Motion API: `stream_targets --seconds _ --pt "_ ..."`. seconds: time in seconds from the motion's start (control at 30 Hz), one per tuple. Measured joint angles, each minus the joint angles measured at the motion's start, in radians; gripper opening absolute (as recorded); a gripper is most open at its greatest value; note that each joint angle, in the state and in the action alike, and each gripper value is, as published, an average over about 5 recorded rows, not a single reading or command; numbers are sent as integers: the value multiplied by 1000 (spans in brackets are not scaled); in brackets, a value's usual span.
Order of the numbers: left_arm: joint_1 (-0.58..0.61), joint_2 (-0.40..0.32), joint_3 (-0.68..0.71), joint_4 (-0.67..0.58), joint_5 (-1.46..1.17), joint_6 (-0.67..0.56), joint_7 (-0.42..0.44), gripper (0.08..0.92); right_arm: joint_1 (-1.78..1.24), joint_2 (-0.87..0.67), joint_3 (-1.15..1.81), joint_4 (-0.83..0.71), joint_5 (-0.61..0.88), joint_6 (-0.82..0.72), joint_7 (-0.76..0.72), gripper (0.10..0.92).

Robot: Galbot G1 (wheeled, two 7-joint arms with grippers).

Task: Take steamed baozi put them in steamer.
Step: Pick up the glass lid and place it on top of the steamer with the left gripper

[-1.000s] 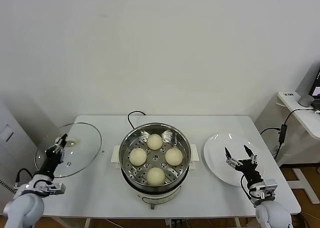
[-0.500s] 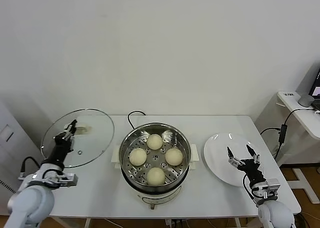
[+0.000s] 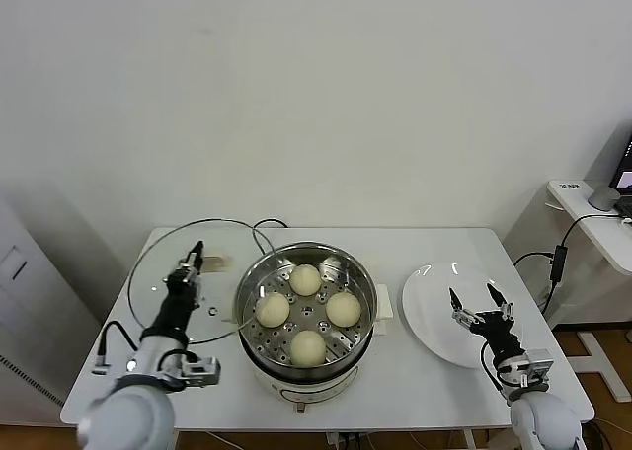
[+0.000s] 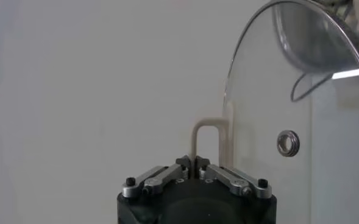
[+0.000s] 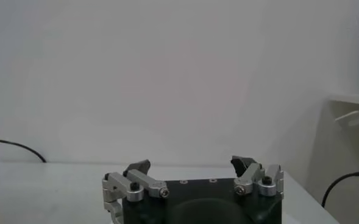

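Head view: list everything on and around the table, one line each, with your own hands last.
baozi: four, pale cream-yellow, on the perforated tray inside the steamer.
steamer: one, shiny steel with white side handles, at the middle of the table.
cord: one, black, running from behind the steamer.
glass lid: one, clear with a cream handle, held tilted at the steamer's left edge.
plate: one, white, on the table to the steamer's right.
table: one, white.
side desk: one, white, at far right.
left hand: shut on the lid's handle.
right hand: open, over the plate, holding nothing.
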State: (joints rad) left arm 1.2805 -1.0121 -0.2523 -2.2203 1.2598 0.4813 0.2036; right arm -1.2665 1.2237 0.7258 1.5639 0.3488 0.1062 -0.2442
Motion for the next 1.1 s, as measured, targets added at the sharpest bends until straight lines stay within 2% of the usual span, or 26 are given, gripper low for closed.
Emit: stream_targets --seconds 0.27,0.57,1.1 --pt "-51 -42 158 -6 105 107 49 111 4 -1 -4 -5 -3 -3 1 823" --pt "-125 -107 295 39 176 161 68 111 1 0 0 -8 -3 -3 0 823" --pt "-212 -183 413 130 182 157 46 111 3 2 3 -15 -2 -2 -4 823"
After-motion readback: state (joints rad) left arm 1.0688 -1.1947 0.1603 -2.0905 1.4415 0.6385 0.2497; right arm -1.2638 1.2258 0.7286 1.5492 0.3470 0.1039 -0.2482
